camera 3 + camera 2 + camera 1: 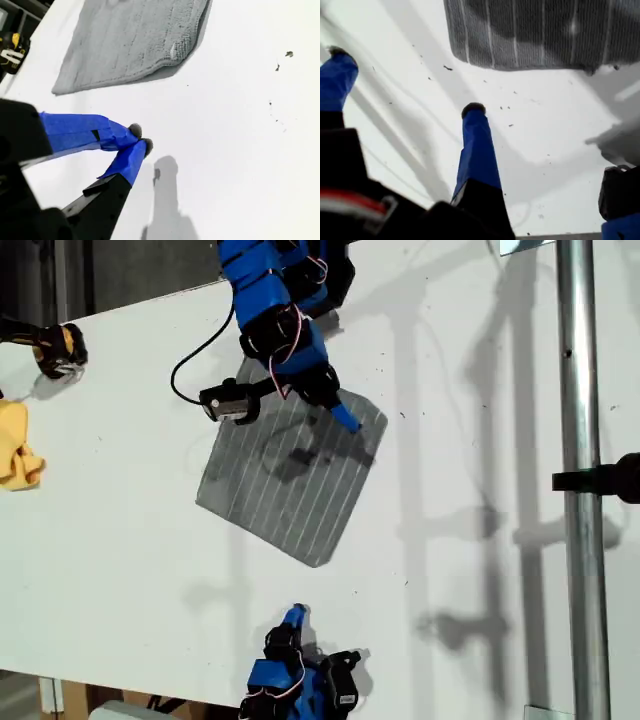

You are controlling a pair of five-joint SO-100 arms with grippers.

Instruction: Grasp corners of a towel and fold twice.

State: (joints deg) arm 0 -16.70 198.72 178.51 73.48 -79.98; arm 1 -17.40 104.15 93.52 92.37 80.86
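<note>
The grey striped towel (290,480) lies flat on the white table as a tilted square. My first gripper (340,418) hangs open above the table. In the exterior view it overlaps the towel near the corner on that view's upper right. In the first wrist view, my first gripper (405,80) has its fingers spread wide over bare table. The towel (535,35) lies just beyond them, with two edges and one corner in sight. My second gripper (296,616) rests shut and empty near the table's front edge. In the second wrist view, my second gripper (141,138) is apart from the towel (125,40), and a rounded corner (177,54) faces it.
A small yellow cloth (18,445) lies at the exterior view's left edge, with a yellow-and-black object (60,348) behind it. A metal pole (580,480) with a black clamp runs down that view's right side. A black cable (190,370) loops beside the first arm.
</note>
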